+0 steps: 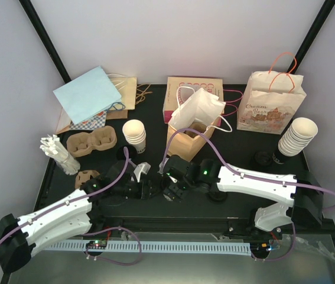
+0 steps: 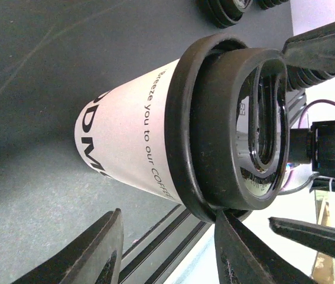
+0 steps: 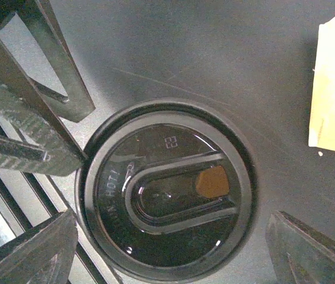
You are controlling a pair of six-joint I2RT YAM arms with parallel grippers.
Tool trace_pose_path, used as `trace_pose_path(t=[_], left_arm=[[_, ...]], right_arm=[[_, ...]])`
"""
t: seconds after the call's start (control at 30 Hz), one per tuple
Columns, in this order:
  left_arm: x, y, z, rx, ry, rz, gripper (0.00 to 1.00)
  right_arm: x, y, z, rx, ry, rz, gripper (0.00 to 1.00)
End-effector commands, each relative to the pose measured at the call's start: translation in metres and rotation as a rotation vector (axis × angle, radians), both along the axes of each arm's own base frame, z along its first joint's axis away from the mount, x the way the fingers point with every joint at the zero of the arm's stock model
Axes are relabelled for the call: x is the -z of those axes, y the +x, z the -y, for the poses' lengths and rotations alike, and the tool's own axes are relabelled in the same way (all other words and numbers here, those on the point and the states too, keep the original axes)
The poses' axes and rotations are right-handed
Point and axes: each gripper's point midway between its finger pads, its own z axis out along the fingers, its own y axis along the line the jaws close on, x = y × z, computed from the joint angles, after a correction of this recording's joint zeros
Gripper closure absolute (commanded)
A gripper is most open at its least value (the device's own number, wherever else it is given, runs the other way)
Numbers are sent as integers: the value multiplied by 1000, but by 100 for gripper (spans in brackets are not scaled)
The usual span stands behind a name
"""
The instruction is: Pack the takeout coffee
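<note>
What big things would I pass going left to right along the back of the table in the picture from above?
Flat light blue paper bag → pink-and-cream cardboard box → cream printed paper bag with orange handles. The crumpled white paper bag overlaps the box, so it is left out.

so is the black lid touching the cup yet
Touching. The left wrist view shows the black lid seated on the cup, its skirt wrapped around the rim with no gap between them.
</note>
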Motion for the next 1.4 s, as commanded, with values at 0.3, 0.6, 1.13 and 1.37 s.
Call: trace_pose_path(t=[0.3,0.6,1.13,1.37], left_arm=[[-2,2,8,38,-31,-20,59],[15,1,3,30,23,-56,62],[56,-9,-11,-2,105,-155,63],[65,-12,-16,-8,140,-165,64]], right_arm=[[-2,2,-15,-20,17,8,20],[13,-3,-11,-27,-7,-21,32],[39,-15,-2,-22,-57,-46,36],[41,-14,0,-14,-65,-43,37]])
